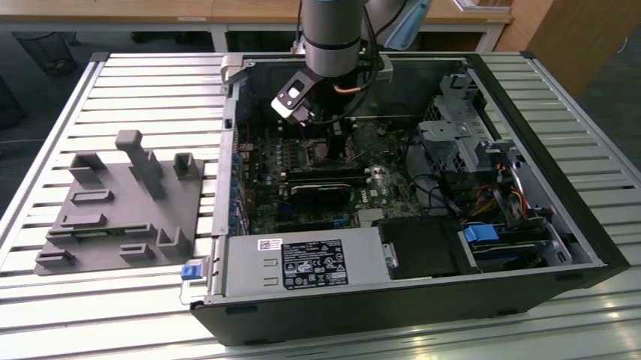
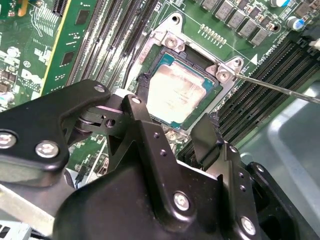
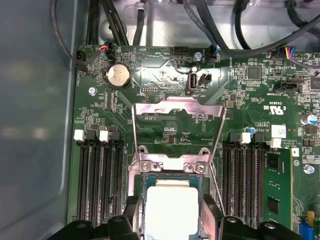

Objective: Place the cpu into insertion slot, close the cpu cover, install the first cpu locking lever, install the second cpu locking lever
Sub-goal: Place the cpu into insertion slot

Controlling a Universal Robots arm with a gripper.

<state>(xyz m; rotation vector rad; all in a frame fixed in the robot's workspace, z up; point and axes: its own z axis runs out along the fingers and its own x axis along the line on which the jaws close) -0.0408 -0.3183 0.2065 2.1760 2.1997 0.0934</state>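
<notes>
In both wrist views the cpu (image 2: 177,90) (image 3: 170,200), a pale square chip with a green rim, lies inside the black insertion slot (image 2: 196,59). My gripper (image 2: 174,104) (image 3: 172,211) straddles it, its black fingers (image 2: 145,115) open on either side of the chip. The cpu cover (image 3: 177,107), a thin silver frame with a window, stands swung open away from the slot on its hinge. A thin metal locking lever (image 2: 280,90) (image 3: 216,180) sticks out unlatched beside the slot. In the exterior view the gripper (image 1: 323,146) reaches down into the open computer case (image 1: 561,225).
Long black memory slots (image 3: 100,175) (image 3: 245,175) run along both sides of the socket. A coin battery (image 3: 118,75) and bundled cables (image 3: 225,30) sit beyond the open cover. A grey fixture block (image 1: 120,202) lies on the slatted table at the exterior view's left.
</notes>
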